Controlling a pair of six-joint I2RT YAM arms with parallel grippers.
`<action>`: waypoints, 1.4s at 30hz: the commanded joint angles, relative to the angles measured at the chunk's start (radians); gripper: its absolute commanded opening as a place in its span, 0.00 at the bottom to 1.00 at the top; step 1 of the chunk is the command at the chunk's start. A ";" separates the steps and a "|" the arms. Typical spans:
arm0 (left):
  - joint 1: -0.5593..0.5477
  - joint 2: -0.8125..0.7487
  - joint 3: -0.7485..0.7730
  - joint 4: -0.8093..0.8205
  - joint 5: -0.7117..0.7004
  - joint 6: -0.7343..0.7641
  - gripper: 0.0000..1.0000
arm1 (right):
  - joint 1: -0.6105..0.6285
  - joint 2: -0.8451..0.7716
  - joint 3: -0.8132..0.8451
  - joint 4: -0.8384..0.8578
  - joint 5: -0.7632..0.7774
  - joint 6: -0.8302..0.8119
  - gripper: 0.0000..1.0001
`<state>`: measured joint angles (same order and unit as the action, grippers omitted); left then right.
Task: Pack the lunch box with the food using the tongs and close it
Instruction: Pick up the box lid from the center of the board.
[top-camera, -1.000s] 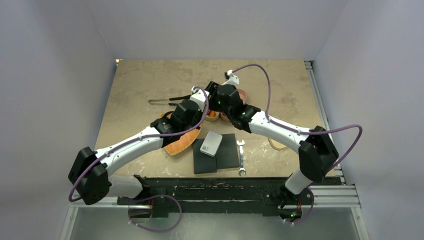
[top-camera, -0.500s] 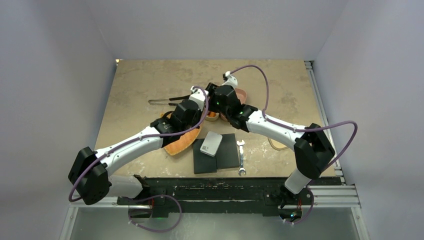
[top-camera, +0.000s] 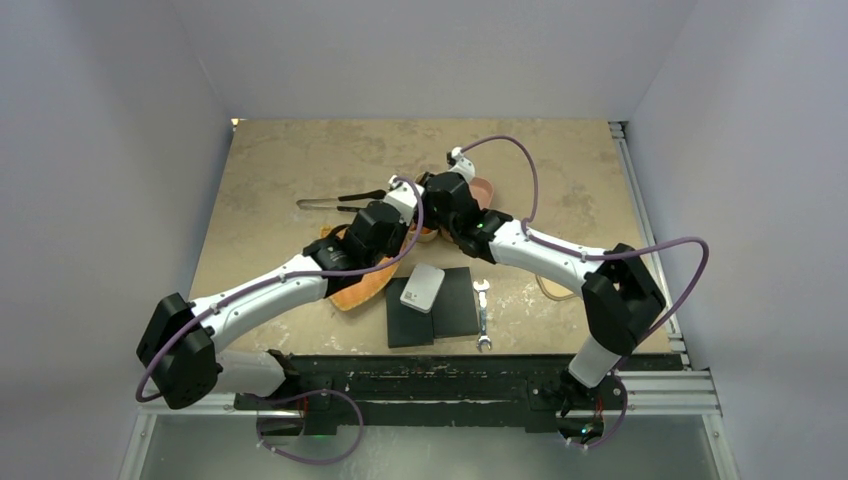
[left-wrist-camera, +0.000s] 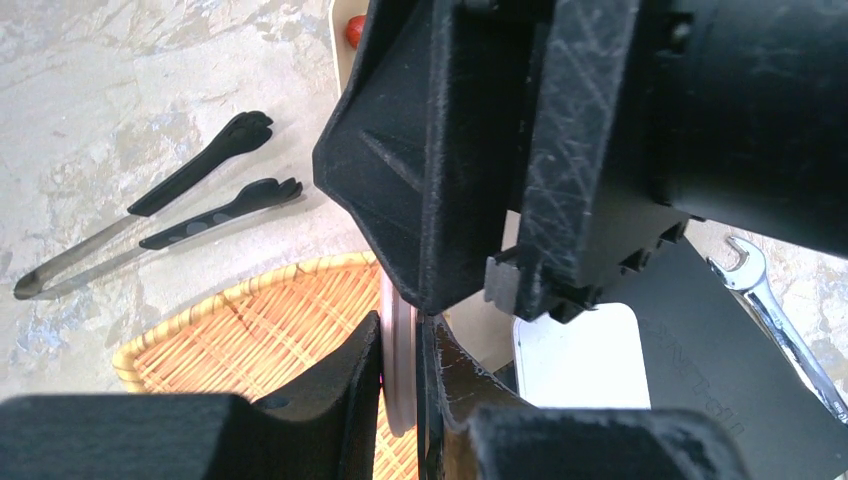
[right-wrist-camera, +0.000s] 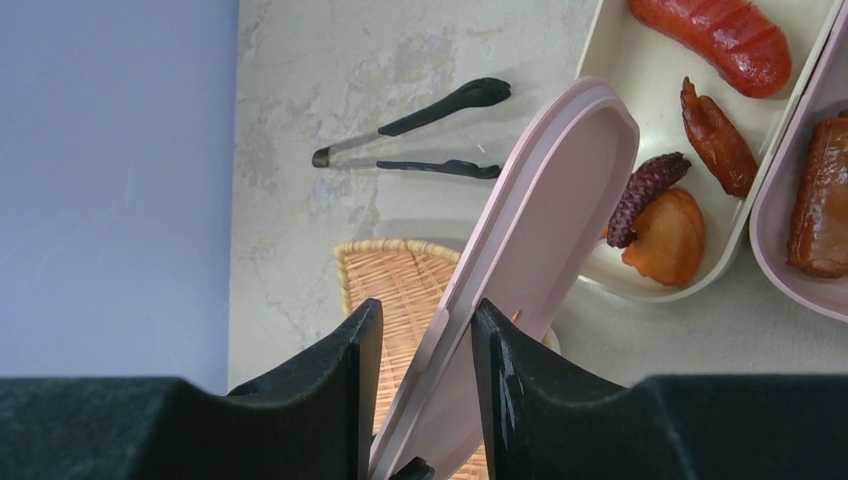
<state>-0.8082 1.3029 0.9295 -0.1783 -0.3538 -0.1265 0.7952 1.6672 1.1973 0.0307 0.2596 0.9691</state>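
The lunch box (right-wrist-camera: 640, 60) is a cream tray holding food: a red sausage (right-wrist-camera: 715, 35), a dark ridged piece (right-wrist-camera: 645, 190) and an orange piece (right-wrist-camera: 670, 235). Beside it, a pink part (right-wrist-camera: 790, 150) holds a brown piece (right-wrist-camera: 820, 210). The pink lid (right-wrist-camera: 550, 200) stands tilted above the tray's edge. My left gripper (left-wrist-camera: 400, 330) is shut on the lid's rim. My right gripper (right-wrist-camera: 425, 320) is open around the lid: one finger lies against it, and a gap shows at the other. The tongs (right-wrist-camera: 420, 140) (left-wrist-camera: 170, 215) (top-camera: 335, 200) lie free on the table.
A woven basket tray (top-camera: 365, 285) (left-wrist-camera: 250, 330) sits under my left wrist. Two black pads (top-camera: 455, 305) with a white device (top-camera: 422, 288) lie near the front, a silver wrench (top-camera: 483, 315) (left-wrist-camera: 770, 300) beside them. Walls close in left, right and behind.
My right arm has come down a little and its jaws have narrowed around the lid. The left arm and its grip have not moved.
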 joint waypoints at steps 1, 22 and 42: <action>-0.040 -0.013 0.015 0.092 0.032 0.039 0.00 | -0.008 0.008 -0.008 0.032 -0.028 0.033 0.41; -0.059 -0.010 0.031 0.064 0.285 0.045 0.38 | -0.068 -0.136 -0.248 0.269 -0.120 0.102 0.00; 0.331 -0.184 -0.108 0.192 0.850 -0.520 0.69 | -0.155 -0.354 -0.548 0.744 -0.358 -0.083 0.00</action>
<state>-0.5392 1.1507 0.8242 -0.0975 0.3248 -0.5011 0.6445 1.3979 0.6506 0.5663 -0.0174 0.9550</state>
